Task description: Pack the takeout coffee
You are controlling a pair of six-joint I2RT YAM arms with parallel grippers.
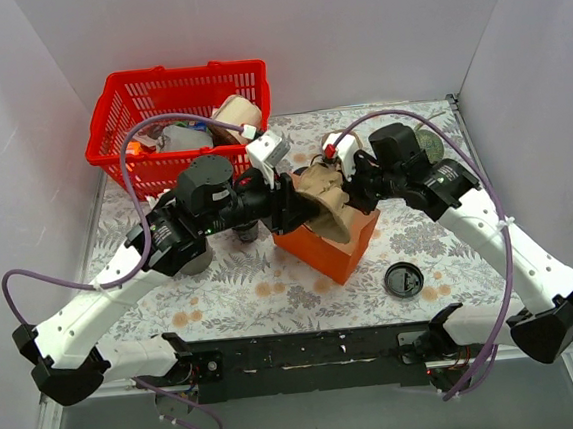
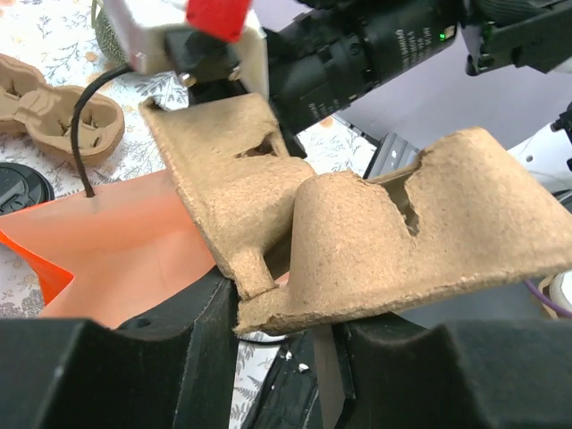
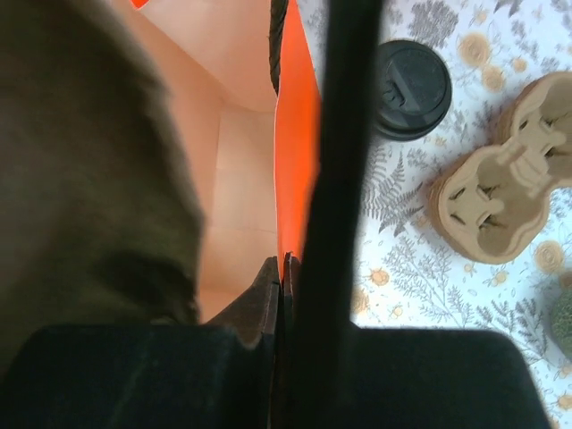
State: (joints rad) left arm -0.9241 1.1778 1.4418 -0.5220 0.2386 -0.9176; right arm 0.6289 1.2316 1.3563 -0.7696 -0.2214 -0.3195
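Note:
My left gripper (image 1: 300,198) is shut on a brown pulp cup carrier (image 1: 328,203) and holds it tilted over the mouth of the orange paper bag (image 1: 342,248). In the left wrist view the carrier (image 2: 375,241) fills the middle, its lower edge between my fingers. My right gripper (image 1: 353,191) is shut on the bag's upper rim; the right wrist view shows the jaws pinched on the orange wall (image 3: 299,134). A small dark round cup (image 1: 247,233), probably the takeout coffee, stands partly hidden under my left arm.
A flat black lid (image 1: 404,279) lies on the flowered cloth near the front right. A second pulp carrier (image 3: 500,201) lies on the table behind the bag. A red basket (image 1: 117,109) with items stands at the back left. A grey cup (image 1: 194,261) shows under my left arm.

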